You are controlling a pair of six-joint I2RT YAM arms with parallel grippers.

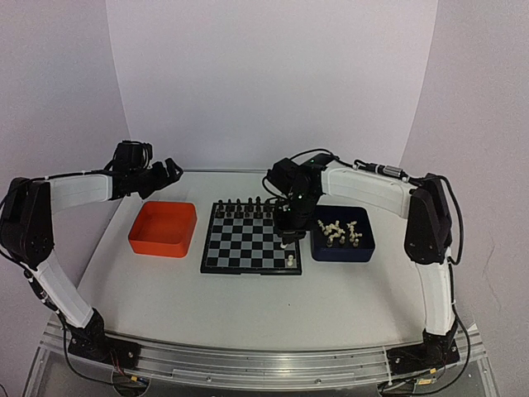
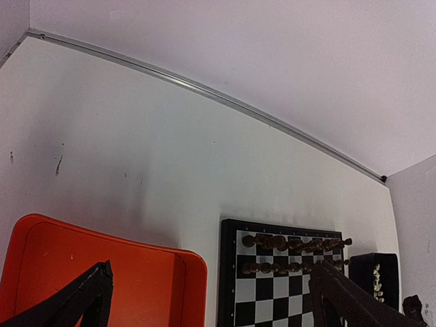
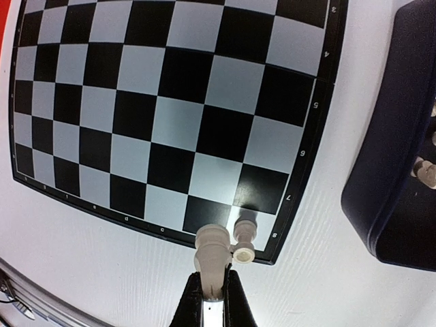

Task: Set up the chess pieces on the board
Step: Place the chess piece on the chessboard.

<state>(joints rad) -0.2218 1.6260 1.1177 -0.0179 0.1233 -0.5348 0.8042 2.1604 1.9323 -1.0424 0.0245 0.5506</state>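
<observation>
The board (image 1: 248, 240) lies mid-table with black chessmen (image 1: 252, 203) along its far two rows. One cream-white piece (image 1: 291, 261) stands on its near right corner square, also seen in the right wrist view (image 3: 244, 238). My right gripper (image 1: 288, 236) hovers over the board's right side, shut on a cream-white chess piece (image 3: 213, 253) held just left of the standing one. Several more cream-white pieces (image 1: 340, 230) lie in the dark blue tray (image 1: 364, 248). My left gripper (image 1: 169, 169) is open and empty, above the table behind the orange tray.
The orange tray (image 1: 163, 227) stands left of the board and shows no pieces in it. In the left wrist view I see the orange tray (image 2: 102, 266), the board's far rows (image 2: 272, 286) and the back wall rail. The dark blue tray (image 3: 392, 170) lies right of the board.
</observation>
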